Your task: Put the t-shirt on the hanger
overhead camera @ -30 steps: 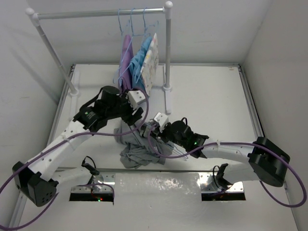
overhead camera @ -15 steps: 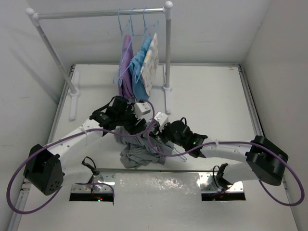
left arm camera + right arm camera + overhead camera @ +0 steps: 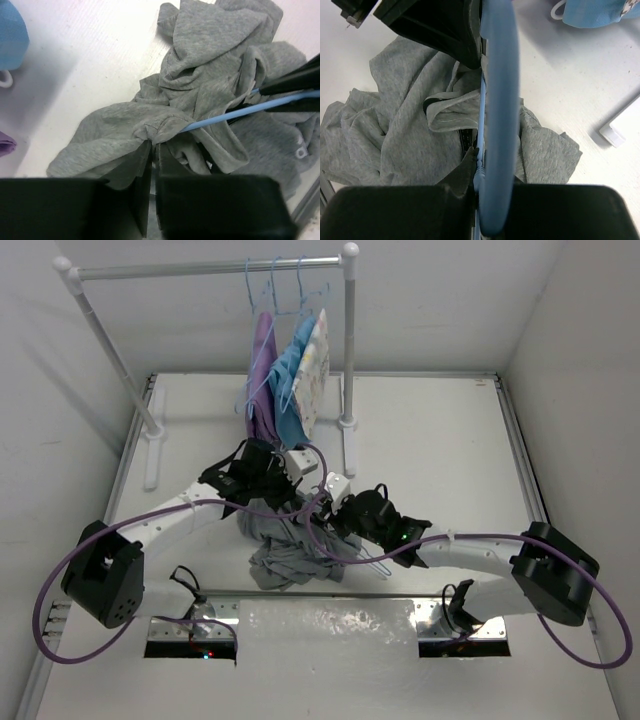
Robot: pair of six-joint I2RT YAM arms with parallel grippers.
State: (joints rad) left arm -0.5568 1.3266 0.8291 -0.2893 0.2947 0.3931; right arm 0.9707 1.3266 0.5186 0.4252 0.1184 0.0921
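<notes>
The grey t-shirt (image 3: 283, 552) lies crumpled on the white table between the two arms. My left gripper (image 3: 292, 504) is down at its upper edge, and in the left wrist view it (image 3: 152, 145) is shut with a puckered fold of the t-shirt (image 3: 215, 45) pinched at its tips. My right gripper (image 3: 328, 520) is shut on the thin light-blue hanger (image 3: 481, 125), whose hook blurs across the right wrist view. One hanger arm (image 3: 240, 112) runs into a fold of the shirt near the collar opening. The rest of the hanger frame (image 3: 375, 562) pokes out beside the right arm.
A white clothes rack (image 3: 348, 340) stands at the back with three hangers bearing purple, blue and patterned garments (image 3: 285, 370). Its foot (image 3: 625, 125) lies close to the right of the shirt. Purple cables loop around both arms. White walls enclose the table.
My left arm has swung right and down onto the shirt, and its jaws have gone from open to shut on the fabric. The right gripper with the hanger has barely moved.
</notes>
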